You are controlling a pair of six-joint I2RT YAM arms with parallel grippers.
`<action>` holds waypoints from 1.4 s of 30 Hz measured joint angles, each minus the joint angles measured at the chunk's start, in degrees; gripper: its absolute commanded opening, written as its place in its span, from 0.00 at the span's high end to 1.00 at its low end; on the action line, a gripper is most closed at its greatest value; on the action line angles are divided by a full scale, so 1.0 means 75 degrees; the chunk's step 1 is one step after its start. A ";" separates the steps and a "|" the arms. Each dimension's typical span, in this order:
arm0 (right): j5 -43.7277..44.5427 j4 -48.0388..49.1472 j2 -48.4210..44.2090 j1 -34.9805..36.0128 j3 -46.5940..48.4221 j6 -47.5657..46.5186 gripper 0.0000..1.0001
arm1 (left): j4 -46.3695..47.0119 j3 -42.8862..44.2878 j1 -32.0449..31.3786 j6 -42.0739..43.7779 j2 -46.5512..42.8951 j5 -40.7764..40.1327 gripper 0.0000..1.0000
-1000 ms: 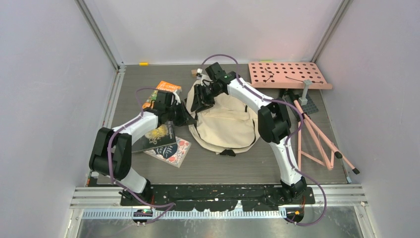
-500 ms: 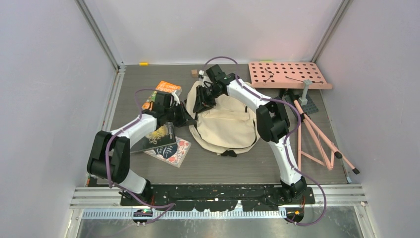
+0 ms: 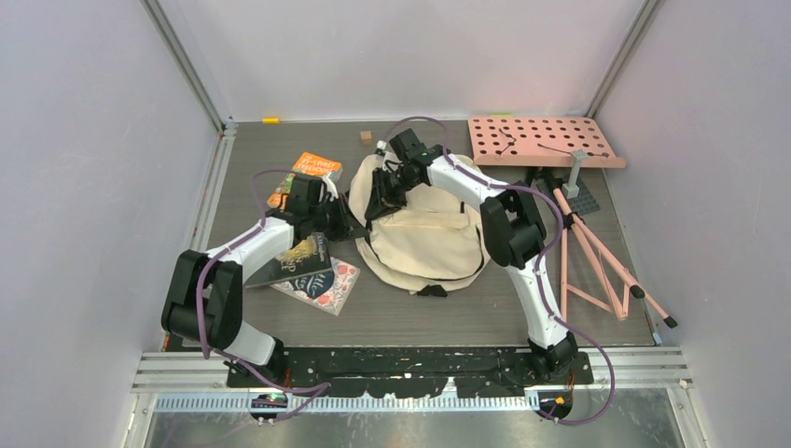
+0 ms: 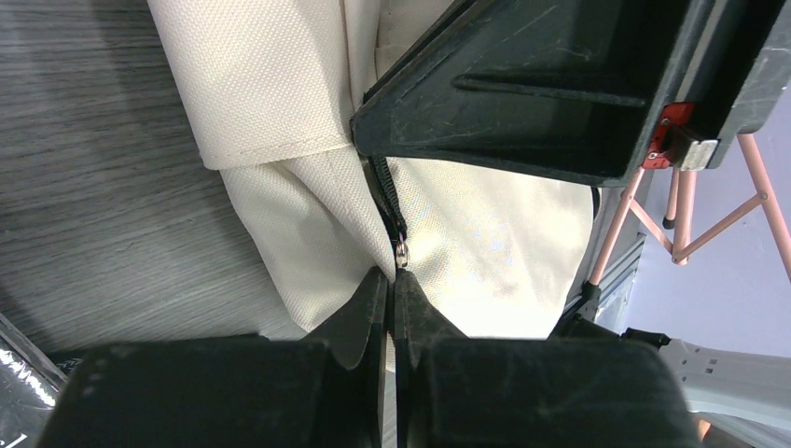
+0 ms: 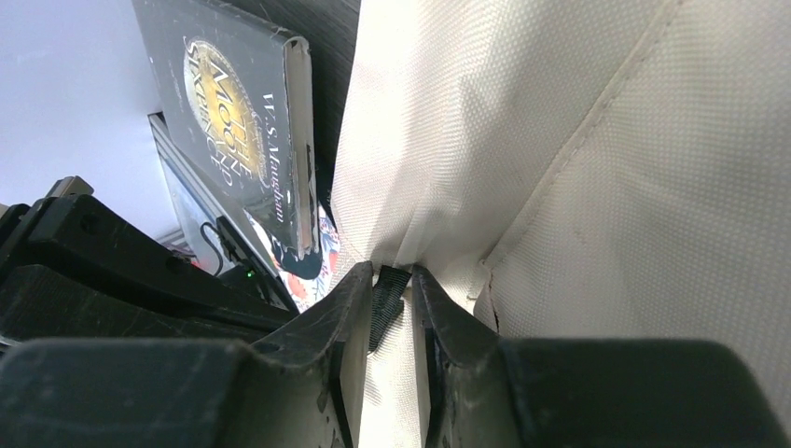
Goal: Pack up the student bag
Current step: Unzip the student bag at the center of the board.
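The cream student bag (image 3: 424, 233) lies in the middle of the table, its top toward the back. My left gripper (image 3: 347, 224) is at the bag's left edge. In the left wrist view (image 4: 393, 280) it is shut at the black zipper, its tips pinching the zipper pull (image 4: 402, 252). My right gripper (image 3: 381, 191) is at the bag's top left and is closing on a black webbing tab (image 5: 387, 297) sewn into the bag's cream fabric (image 5: 578, 168). A dark book (image 3: 294, 257) (image 5: 238, 121), a floral book (image 3: 320, 283) and an orange book (image 3: 312, 166) lie left of the bag.
A pink perforated board (image 3: 541, 140) stands at the back right, with pink stand legs (image 3: 597, 261) spread along the right side. A small wooden block (image 3: 366, 136) sits behind the bag. The right gripper's black body (image 4: 522, 93) hangs close over the left gripper.
My right gripper has lowered slightly at the bag's top, barely moving sideways. My left gripper has stayed clamped at the zipper, barely moving.
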 measured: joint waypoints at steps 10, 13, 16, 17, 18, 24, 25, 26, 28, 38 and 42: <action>-0.0417 0.0297 0.0000 0.0000 -0.0251 0.0210 0.73 | 0.0003 -0.0047 0.0000 0.0000 0.0000 -0.0003 1.00; -0.0460 0.0358 0.0000 0.0000 -0.0297 0.0227 0.88 | 0.0003 -0.0055 0.0000 0.0000 -0.0006 -0.0003 1.00; -0.0478 0.0396 0.0000 0.0000 -0.0364 0.0262 0.98 | 0.0000 -0.0076 0.0000 0.0000 -0.0009 -0.0023 1.00; -0.0478 0.0405 0.0000 0.0003 -0.0370 0.0259 0.99 | -0.0003 -0.0079 0.0000 0.0000 -0.0006 -0.0038 1.00; -0.0466 0.0428 0.0000 0.0009 -0.0379 0.0259 0.99 | -0.0006 -0.0082 0.0000 0.0000 -0.0009 -0.0058 0.99; -0.0204 0.0525 -0.0274 0.0009 -0.0702 0.0213 0.99 | -0.0184 -0.0082 0.0000 0.0073 -0.0184 -0.0219 0.76; -0.0122 0.0519 -0.0393 0.0006 -0.0796 0.0192 0.99 | -0.0245 -0.0082 0.0000 0.0099 -0.0265 -0.0251 0.71; -0.0052 0.0522 -0.0504 0.0006 -0.0857 0.0172 0.99 | -0.0303 -0.0082 0.0000 0.0131 -0.0356 -0.0294 0.67; 0.0093 0.0542 -0.0764 0.0000 -0.0982 0.0082 0.99 | -0.0411 -0.0082 0.0000 0.0172 -0.0577 -0.0414 0.62; 0.0300 0.0484 -0.1550 0.0012 -0.1346 -0.0347 0.99 | -0.1078 0.0769 0.0000 0.0178 -0.0466 -0.1102 0.58; 0.0306 0.0452 -0.1632 0.0006 -0.1705 -0.0478 0.99 | -0.1338 0.1355 0.0000 0.0099 0.0291 -0.1195 0.54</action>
